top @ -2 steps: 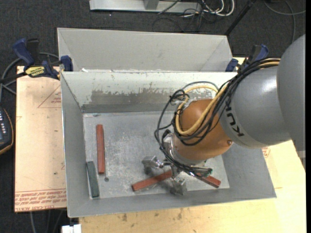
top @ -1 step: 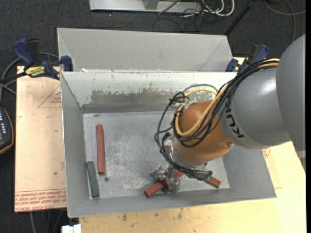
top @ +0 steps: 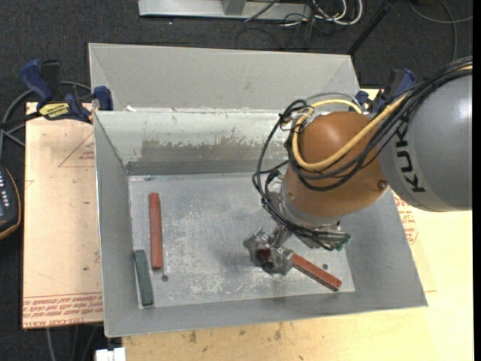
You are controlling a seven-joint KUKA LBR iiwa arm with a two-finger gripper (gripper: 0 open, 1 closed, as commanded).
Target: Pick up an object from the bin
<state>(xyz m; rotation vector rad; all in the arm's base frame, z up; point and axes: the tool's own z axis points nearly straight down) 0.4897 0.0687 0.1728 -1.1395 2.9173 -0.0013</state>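
My gripper (top: pixel 269 254) hangs low over the bin floor at the right of the middle, under the arm's orange cover. Its metal fingers sit right at the left end of a flat red bar (top: pixel 317 271) that lies slanted on the floor toward the front right. I cannot tell whether the bar's end is between the fingers or just beside them.
Along the left side of the bin lies a long red bar (top: pixel 155 230), upright in the view. A grey-green bar (top: pixel 143 277) lies beside it near the front left corner. The arm and its cables cover the bin's right rear part.
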